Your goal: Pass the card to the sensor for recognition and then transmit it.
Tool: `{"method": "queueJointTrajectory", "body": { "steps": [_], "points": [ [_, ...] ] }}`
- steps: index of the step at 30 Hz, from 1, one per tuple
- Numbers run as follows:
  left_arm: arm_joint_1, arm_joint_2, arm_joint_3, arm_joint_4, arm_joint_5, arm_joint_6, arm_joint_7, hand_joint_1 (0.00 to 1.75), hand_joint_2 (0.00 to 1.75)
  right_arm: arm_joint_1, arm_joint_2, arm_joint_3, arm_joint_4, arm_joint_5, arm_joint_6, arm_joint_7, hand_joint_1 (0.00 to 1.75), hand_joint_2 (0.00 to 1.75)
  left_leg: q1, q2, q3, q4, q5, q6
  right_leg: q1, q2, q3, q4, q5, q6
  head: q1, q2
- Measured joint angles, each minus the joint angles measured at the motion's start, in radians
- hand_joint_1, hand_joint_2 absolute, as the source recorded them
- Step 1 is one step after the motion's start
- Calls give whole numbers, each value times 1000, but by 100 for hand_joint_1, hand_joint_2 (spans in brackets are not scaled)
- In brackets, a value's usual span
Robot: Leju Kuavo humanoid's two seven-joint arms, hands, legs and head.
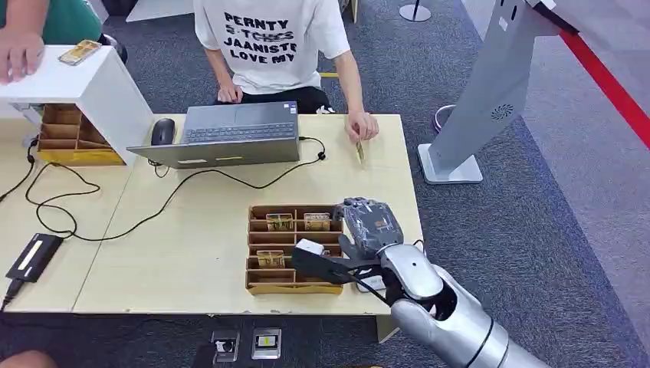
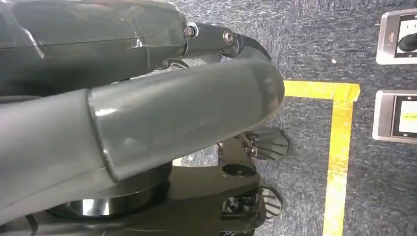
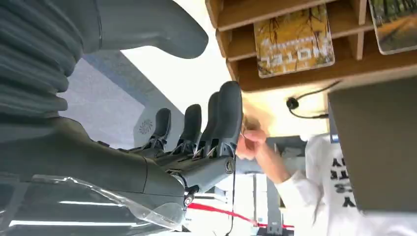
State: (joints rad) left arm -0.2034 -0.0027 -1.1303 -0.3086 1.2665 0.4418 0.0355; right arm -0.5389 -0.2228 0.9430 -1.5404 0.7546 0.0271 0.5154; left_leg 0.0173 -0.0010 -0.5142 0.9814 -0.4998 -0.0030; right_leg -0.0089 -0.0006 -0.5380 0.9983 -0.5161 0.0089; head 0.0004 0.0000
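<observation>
Plainly, the right hand (image 1: 366, 224) hovered over the right end of the card tray (image 1: 294, 285), fingers (image 3: 223, 115) spread, holding nothing. The nearest card (image 1: 316, 221) stood upright just to its left, lengthwise left-to-right.

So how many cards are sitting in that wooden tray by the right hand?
3 visible in the wooden tray: two side by side in the far row, one lower. The right hand may hide more.
</observation>
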Motion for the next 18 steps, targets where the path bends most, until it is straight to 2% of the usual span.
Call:
{"method": "queueJointTrajectory", "body": {
  "steps": [4, 11, 18],
  "points": [
    [1, 2, 10, 0, -1, 1, -5, 0, 0, 0, -6, 0, -41, 0, 14, 8, 82, 175, 0, 0, 0, 0, 0, 0, 0, 0, 0, 0, 0, 0, 0, 0],
    [2, 4, 22, 1, -4, 1, -13, 0, 0, 0, -10, 3, -59, -23, 21, 2, 86, 175, 0, 0, 0, 0, 0, 0, 0, 0, 0, 1, 0, 0, 0, 0],
    [6, -8, 38, 3, -7, 32, -40, 0, 0, -1, -1, 12, -51, -49, 19, -33, 89, 175, 0, 0, 0, 0, 0, 0, 0, 0, 0, 1, 0, 0, 0, 0]
  ]
}}
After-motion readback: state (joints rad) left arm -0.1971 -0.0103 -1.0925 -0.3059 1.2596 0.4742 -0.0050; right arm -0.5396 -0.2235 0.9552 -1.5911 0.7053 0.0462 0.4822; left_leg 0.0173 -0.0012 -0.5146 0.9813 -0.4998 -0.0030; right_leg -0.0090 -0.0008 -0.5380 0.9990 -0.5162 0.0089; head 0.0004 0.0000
